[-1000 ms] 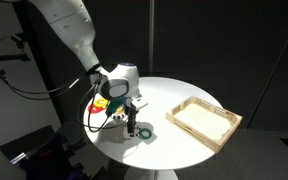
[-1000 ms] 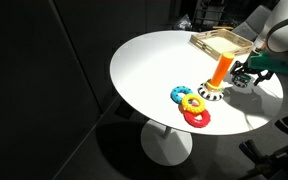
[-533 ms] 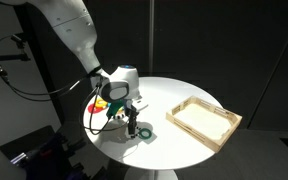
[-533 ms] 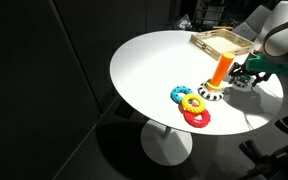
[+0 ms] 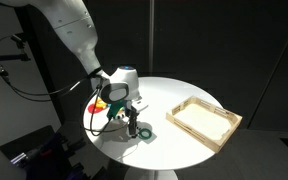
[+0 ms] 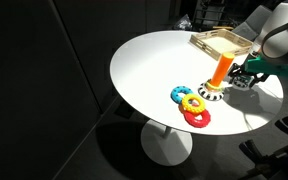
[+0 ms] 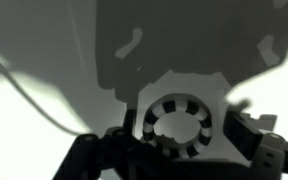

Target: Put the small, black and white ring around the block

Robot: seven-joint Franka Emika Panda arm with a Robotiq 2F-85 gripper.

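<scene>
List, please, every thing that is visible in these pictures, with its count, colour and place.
Round white table: one, white, carrying everything.
Shallow wooden tray: one, pale wood, at the table's edge.
Upright orange peg block: one, orange, standing near the tray.
Thick black and white ring: one, around the peg's foot.
Flat plastic rings: three, blue, yellow, red, clustered beside the peg.
Small thin black and white ring: one, flat on the table between the pincer's fingers.
Robot arm: one, white, reaching over the table.
Pincer: one, black, low over the table, apparently open.
</scene>
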